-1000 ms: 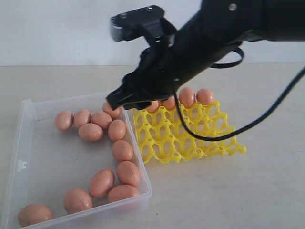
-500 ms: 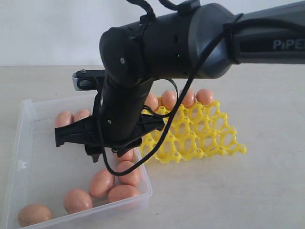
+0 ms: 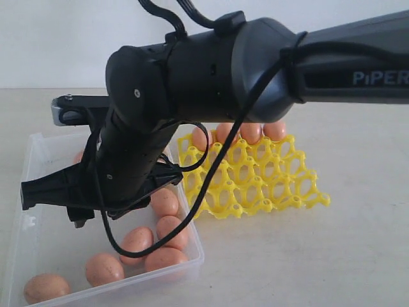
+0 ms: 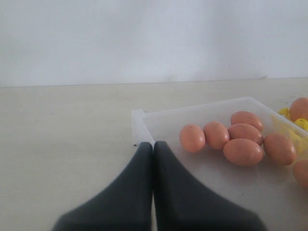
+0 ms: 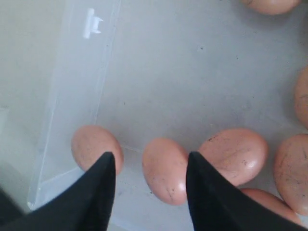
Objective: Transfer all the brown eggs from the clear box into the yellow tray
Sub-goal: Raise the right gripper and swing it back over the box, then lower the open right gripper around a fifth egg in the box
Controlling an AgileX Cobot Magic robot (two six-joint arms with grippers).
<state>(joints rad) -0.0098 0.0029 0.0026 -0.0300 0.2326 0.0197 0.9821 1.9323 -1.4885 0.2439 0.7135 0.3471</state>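
The right claw is held spread, empty, over brown eggs at a corner of the clear box; four are seated along the far edge of the yellow tray. Smooth, brittle shells are best pinched gently midway. The left claw is pressed together.

Exterior: the right arm hides most of the box's far half, so eggs there can't be counted. It also covers part of the egg row on the tray's far edge. Wrist views: left gripper blurred and cropped, tray a cropped sliver, right gripper cropped with one finger overlapping an egg, several eggs cut by frame edges.
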